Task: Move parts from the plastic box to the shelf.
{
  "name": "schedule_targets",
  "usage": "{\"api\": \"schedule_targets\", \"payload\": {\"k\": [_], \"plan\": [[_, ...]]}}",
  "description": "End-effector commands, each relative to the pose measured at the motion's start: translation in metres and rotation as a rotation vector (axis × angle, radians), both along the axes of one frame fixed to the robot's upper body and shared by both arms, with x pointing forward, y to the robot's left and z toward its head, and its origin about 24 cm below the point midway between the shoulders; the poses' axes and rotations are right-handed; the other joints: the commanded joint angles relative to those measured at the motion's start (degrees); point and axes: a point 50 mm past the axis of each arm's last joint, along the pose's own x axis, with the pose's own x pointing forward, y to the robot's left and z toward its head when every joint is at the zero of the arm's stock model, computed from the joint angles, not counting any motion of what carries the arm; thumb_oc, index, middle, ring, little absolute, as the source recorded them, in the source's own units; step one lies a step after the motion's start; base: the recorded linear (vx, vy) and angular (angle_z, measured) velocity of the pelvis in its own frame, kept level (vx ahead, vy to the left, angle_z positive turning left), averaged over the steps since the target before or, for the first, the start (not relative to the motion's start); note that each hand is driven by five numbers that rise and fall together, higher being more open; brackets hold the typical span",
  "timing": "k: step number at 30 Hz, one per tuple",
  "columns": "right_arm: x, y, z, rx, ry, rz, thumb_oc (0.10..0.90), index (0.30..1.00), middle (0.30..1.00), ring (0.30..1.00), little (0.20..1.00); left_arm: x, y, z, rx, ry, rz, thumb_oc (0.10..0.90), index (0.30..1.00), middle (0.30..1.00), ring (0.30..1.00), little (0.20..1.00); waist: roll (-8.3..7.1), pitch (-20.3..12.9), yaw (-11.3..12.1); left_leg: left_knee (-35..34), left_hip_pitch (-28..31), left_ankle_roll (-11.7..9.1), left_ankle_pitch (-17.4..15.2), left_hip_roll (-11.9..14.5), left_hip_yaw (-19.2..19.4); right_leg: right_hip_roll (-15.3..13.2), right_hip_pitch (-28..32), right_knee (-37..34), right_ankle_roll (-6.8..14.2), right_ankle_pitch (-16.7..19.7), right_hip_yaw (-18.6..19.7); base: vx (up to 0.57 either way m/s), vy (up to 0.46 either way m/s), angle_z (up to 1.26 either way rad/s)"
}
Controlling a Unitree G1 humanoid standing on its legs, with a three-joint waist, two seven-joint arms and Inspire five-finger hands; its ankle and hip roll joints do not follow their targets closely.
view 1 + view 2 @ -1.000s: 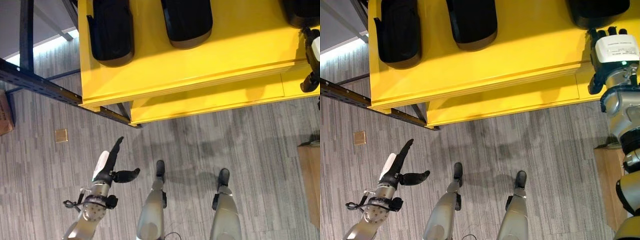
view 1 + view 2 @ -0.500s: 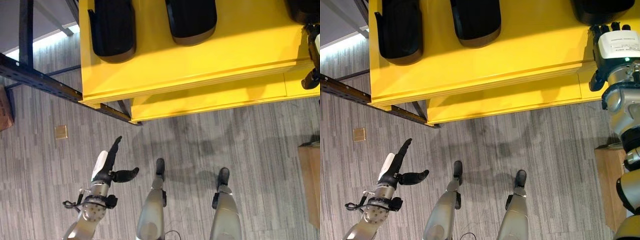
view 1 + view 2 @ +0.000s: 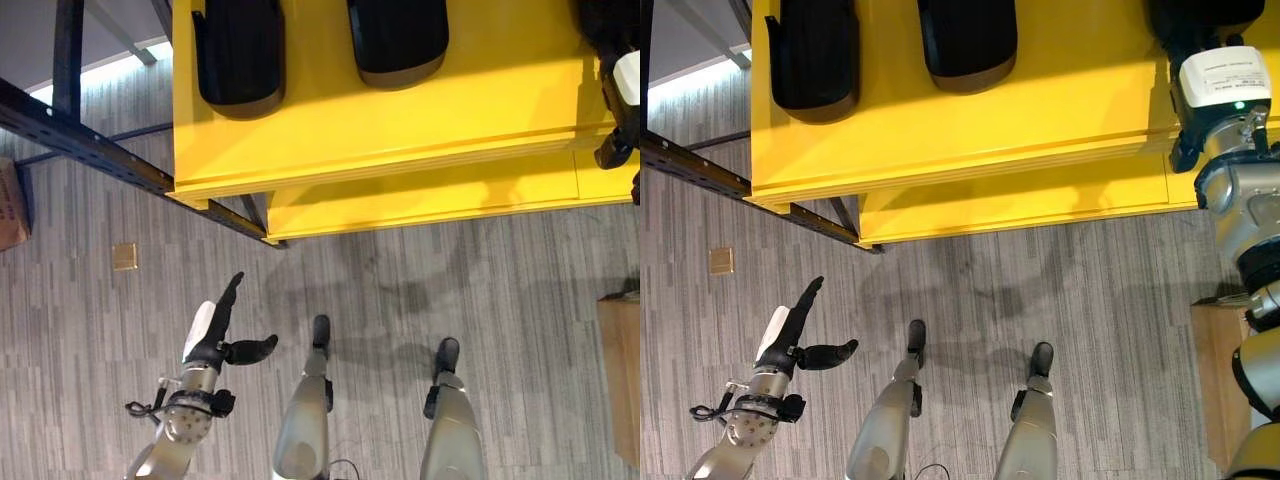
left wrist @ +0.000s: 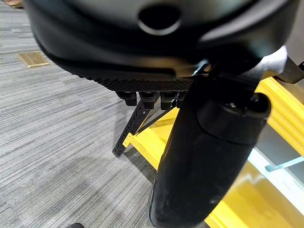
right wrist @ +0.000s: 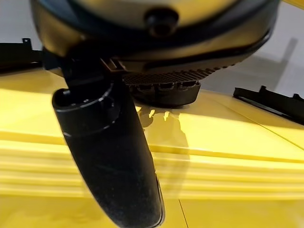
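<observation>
At the frame's upper right the right hand (image 3: 1220,95) rests over a black part (image 3: 1195,15) on the yellow shelf (image 3: 1040,110), grip open; withdrawing carelessly could drag it off, while the left hand (image 3: 215,335) hangs spread.

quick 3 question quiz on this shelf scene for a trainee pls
1. True or false: the left hand is holding a black part.
2. Which hand is up at the yellow shelf? A) left B) right
3. How many black parts lie fully clear of the hands on the shelf top?

Key:
1. False; it hangs low over the floor with straight fingers, holding nothing.
2. B; the right hand is over the shelf's edge by a third black part.
3. Three: two to the left of the right hand and one to its right.
</observation>
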Motion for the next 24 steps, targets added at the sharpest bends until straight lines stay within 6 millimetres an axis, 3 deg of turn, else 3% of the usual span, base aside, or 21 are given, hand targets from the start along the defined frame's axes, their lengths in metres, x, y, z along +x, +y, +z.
{"api": "schedule_targets", "payload": {"k": [1, 7, 8, 12, 19, 24], "plan": [[-0.009, 0.011, 0.051, 0.016, -0.211, 0.049, 0.9, 1.0, 1.0, 1.0, 1.0, 0.002, 0.017, 0.032, 0.015, -0.159, 0.041, 0.9, 1.0, 1.0, 1.0, 1.0, -3.4, -0.5, 0.4, -2.5, 2.1, -0.4, 0.7, 0.7, -1.8, 0.8, 1.1, 1.6, -2.7, -1.2, 1.0, 0.0, 0.0, 0.0], [-0.006, 0.02, 0.013, 0.114, -0.179, 0.137, 0.9, 1.0, 1.0, 1.0, 1.0, 0.002, 0.017, 0.029, 0.019, -0.147, 0.054, 0.9, 1.0, 1.0, 1.0, 1.0, -4.21, -0.7, -0.3, -2.2, 2.9, -0.2, 0.2, 0.8, -1.9, 1.0, 2.5, 0.9, -2.7, -1.1, 0.7, 0.0, 0.012, 0.07], [-0.007, 0.018, -0.005, 0.15, -0.153, 0.144, 0.9, 1.0, 1.0, 1.0, 1.0, 0.002, 0.017, 0.028, 0.022, -0.142, 0.052, 0.9, 1.0, 1.0, 1.0, 1.0, -4.51, -1.1, -0.6, -1.9, 3.4, -0.1, -0.1, 0.9, -1.9, 0.9, 3.2, 0.5, -2.7, -1.1, 0.6, 0.0, 0.018, 0.05], [-0.012, 0.017, -0.046, 0.25, -0.102, 0.17, 0.9, 1.0, 1.0, 1.0, 1.0, 0.0, 0.018, 0.027, 0.023, -0.132, 0.058, 0.9, 1.0, 1.0, 1.0, 1.0, -5.25, -2.0, -1.3, -1.1, 4.5, 0.0, -0.9, 1.1, -1.8, 0.9, 5.1, -0.4, -2.6, -1.0, 0.3, 0.0, 0.0, 0.0], [-0.042, 0.016, -0.13, 0.46, 0.027, 0.185, 0.9, 1.0, 1.0, 1.0, 1.0, -0.006, 0.024, 0.024, 0.054, -0.092, 0.066, 0.9, 1.0, 1.0, 1.0, 1.0, -6.87, -4.8, -2.5, -0.1, 7.7, -0.1, -2.4, 1.7, -1.7, 1.2, 10.3, -3.7, -2.3, -0.7, -0.6, 0.02, -0.003, 0.01], [-0.069, 0.026, -0.171, 0.647, 0.092, 0.242, 0.9, 1.0, 1.0, 1.0, 1.0, -0.014, 0.031, 0.023, 0.075, -0.062, 0.071, 0.9, 1.0, 1.0, 1.0, 1.0, -8.09, -7.9, -3.7, -0.8, 11.1, -0.2, -3.1, 2.3, -1.3, 1.9, 14.5, -7.2, -2.1, -0.1, -1.1, 0.06, -0.012, -0.04]]}}
